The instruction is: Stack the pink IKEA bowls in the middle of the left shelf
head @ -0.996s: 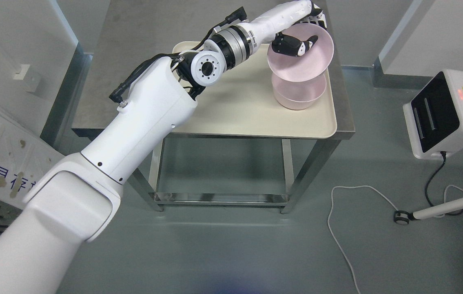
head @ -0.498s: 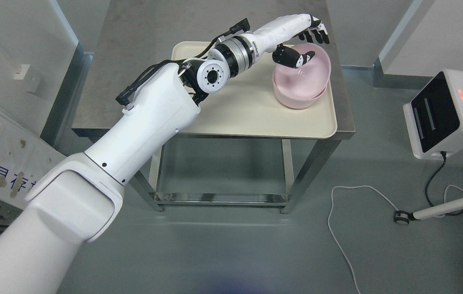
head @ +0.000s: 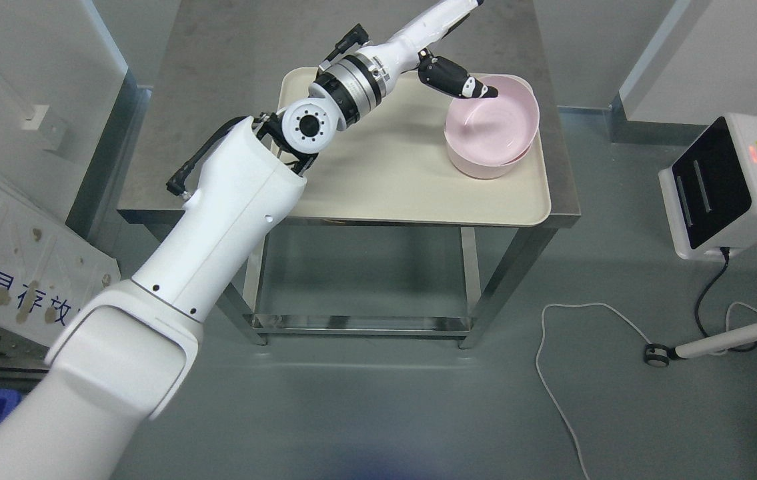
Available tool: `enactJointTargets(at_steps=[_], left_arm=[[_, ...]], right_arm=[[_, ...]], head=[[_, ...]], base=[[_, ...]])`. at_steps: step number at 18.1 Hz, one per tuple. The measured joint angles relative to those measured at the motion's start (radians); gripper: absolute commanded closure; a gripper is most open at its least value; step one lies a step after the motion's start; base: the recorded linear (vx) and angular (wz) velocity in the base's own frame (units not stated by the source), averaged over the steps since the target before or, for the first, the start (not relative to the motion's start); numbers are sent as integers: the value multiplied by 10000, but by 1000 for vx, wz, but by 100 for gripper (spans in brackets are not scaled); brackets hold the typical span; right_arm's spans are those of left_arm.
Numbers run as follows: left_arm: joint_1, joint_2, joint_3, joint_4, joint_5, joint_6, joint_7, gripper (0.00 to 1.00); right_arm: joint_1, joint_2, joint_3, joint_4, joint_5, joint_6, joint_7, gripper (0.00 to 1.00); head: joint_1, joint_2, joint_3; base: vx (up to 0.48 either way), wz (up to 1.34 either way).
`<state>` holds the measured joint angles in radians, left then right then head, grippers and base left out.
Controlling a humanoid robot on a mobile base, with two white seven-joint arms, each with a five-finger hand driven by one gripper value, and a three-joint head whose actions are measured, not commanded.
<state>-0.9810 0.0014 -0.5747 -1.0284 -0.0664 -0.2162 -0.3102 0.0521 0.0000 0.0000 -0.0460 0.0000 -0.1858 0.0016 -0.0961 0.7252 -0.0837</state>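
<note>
Since half a second ago: left hand lifted up and away toward the top edge; thumb no longer dipped inside the top bowl; upper pink bowl settled lower, now nested in the lower one.
Since one second ago: upper bowl no longer tilted in the air, released onto the stack.
Left arm (head: 238, 200): entering from lower left, stretched diagonally over the table toward the far right of the tray.
Left hand (head: 448, 40): mostly cut off by the top edge; only the black-and-white thumb (head: 455, 78) visible, pointing at the far-left rim of the top bowl, seemingly just above it.
Fingers: out of frame, spread or curled cannot be told; nothing seen held.
Pink bowls (head: 493, 127): two, nested upright, upper one slightly askew in the lower, on the right part of the tray near its far corner.
Tray (head: 385, 180): cream, flat on the table, reaching to the table's front and right edges.
Table (head: 218, 100): grey steel top, metal legs, low shelf beneath.
Floor, right: white box with black panel (head: 725, 187); white cable (head: 551, 373) trailing forward.
</note>
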Motion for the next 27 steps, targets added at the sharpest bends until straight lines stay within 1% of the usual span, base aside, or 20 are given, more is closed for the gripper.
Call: enactJointTargets(at_steps=[1,2,4,5,7,11,12,13,14,17,20,21,22,24,26,27], left_arm=[[508,-4,321,-381,352,-125,-833,1],[844,-3,516,-665,536,-139,-1333,1],[1374,-4,767,-1128,430,-172,-1986,1],[1597,-4,877,-1352,125,-202,-2171,2],[1992,-6,1050,-1829,-1021,-220,-2441,6],[2053,-8,1179,-2196,-3204,-125,-2600,7],[2026,-9,1167,-2230,-3751,-85,-2662,10],[2000,-10,1123,-2247,-4258,-34,-2705,16],[1936,-10,1043,-2254,-4835,4,-2751,20],[1748,-12,841,-2247,-5729,23,-2793,31],[1545,-12,660,-2177,-6336,26,-2802,33],[1456,-13,605,-2133,-6531,27,-2803,36],[1375,-13,556,-2083,-6729,27,-2804,41],[1227,-15,449,-1987,-7042,51,-2792,59],[1110,-15,343,-1893,-7279,-102,-2755,88],[1072,-15,316,-1860,-7352,-312,-2755,95]], right_arm=[[-2,0,0,-1,0,0,8,0],[1,0,0,0,0,0,18,0],[1,0,0,0,0,0,21,0],[0,0,0,0,0,0,22,0],[1,0,0,0,0,0,25,0],[0,0,0,0,0,-1,25,0],[0,0,0,0,0,-1,26,0],[0,0,0,0,0,-1,30,0],[0,0,0,0,0,-2,30,0],[0,0,0,0,0,-2,53,0],[0,0,0,0,0,-2,72,0],[0,0,0,0,0,-2,72,0],[0,0,0,0,0,-1,65,0],[0,0,0,0,0,-1,56,0],[0,0,0,0,0,-2,34,0],[0,0,0,0,0,-2,32,0]], head=[[0,0,0],[0,0,0],[0,0,0],[0,0,0],[0,0,0],[0,0,0],[0,0,0],[0,0,0],[0,0,0],[0,0,0],[0,0,0],[0,0,0],[0,0,0],[0,0,0],[0,0,0],[0,0,0]], base=[[0,0],[0,0],[0,0],[0,0],[0,0],[0,0],[0,0],[0,0],[0,0],[0,0],[0,0],[0,0],[0,0],[0,0],[0,0],[0,0]])
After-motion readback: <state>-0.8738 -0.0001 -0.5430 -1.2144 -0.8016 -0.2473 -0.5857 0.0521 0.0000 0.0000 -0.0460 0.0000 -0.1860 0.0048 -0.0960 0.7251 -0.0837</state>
